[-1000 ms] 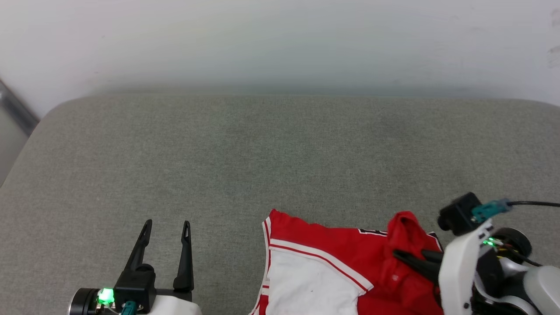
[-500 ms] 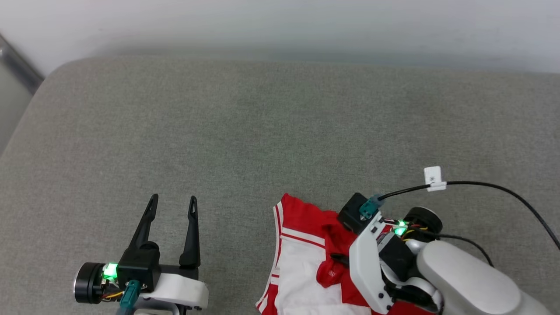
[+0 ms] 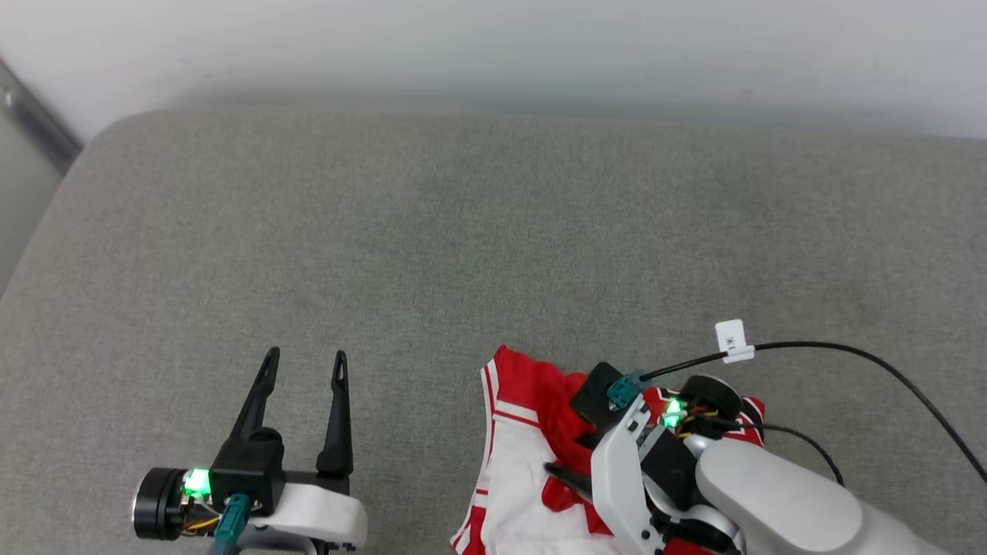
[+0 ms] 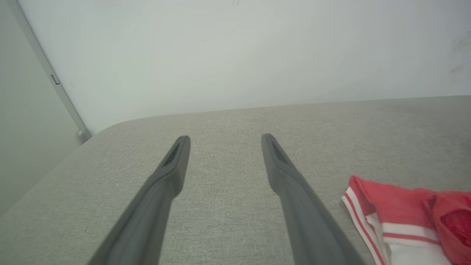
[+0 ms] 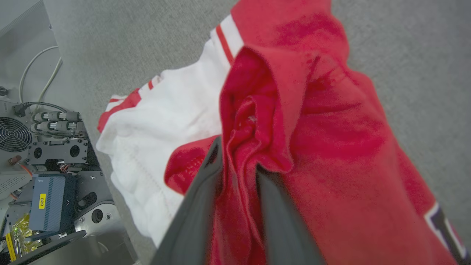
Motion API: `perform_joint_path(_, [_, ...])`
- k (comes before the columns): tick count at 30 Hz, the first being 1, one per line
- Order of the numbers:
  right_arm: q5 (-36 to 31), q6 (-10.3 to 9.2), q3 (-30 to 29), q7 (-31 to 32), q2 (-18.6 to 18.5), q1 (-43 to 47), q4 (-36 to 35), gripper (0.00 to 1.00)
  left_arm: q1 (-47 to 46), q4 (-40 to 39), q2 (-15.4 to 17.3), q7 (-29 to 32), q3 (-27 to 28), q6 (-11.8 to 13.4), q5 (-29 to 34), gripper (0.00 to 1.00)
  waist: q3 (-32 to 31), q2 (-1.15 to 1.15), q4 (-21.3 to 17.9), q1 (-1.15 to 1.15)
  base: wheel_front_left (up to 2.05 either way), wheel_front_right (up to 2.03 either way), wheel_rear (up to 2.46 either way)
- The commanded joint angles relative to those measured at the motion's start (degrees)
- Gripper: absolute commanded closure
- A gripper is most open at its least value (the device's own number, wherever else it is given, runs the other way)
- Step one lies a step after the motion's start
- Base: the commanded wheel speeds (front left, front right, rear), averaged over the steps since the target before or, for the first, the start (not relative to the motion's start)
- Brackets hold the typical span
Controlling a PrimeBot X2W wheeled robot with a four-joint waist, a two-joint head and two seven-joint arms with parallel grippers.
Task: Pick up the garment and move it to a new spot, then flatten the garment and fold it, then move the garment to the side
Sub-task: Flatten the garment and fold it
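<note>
Since garment lies spread and partly folded over, lower centre of head view, we judge flattening done, folding under way, side move undone. Empty left gripper: jaws wide apart; right gripper: jaws straddle red fold, grip unclear.

Grey woven upholstered surface, broad and flat, with a rounded far-left corner and a soft rolled far edge. Plain off-white wall directly behind, meeting the surface along its whole far side; faint scuff marks at the wall's right end in the left wrist view. Slim grey metal strip running diagonally down the wall to the left of the corner. Beside the surface's near edge, in the right wrist view: round fan grille, pale cables, blue box with a yellow label.
</note>
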Motion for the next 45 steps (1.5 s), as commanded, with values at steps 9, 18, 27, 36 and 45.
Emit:
perform_joint_path(9, [-5.09,-0.09,-9.87,-13.11,-7.19,0.90,-9.38,0.00,4.18,-0.03,-0.29,-0.12,0.63,0.52,0.52,0.00,-6.73,0.00,-2.79,-0.01,0.00,0.00,0.00])
perform_joint_path(18, [-23.33,-0.08,-39.08,-30.46,-5.81,14.07,-12.16,0.00,6.48,-0.83,-0.37,-0.12,0.94,0.79,0.15,0.00,-9.05,0.00,-4.84,-0.01,0.00,0.00,0.00])
perform_joint_path(27, [-35.65,-0.08,-61.36,-35.86,5.15,30.53,-17.15,0.00,8.16,-1.65,-0.50,-0.12,1.23,0.51,-0.18,0.00,-9.63,0.00,-5.73,-0.01,0.00,0.00,0.00])
perform_joint_path(36, [-36.92,-0.07,-68.33,-35.95,13.56,41.49,-27.69,0.00,9.35,-3.34,-0.74,-0.12,2.29,-0.30,-1.17,0.00,-10.01,0.00,-5.40,-0.01,0.00,0.00,0.00])
perform_joint_path(45, [-35.32,-0.07,-70.05,-35.96,16.00,48.38,-28.69,0.00,10.31,-3.88,-0.96,-0.12,2.56,-1.04,-0.81,0.00,-10.47,0.00,-4.59,-0.01,0.00,0.00,0.00])
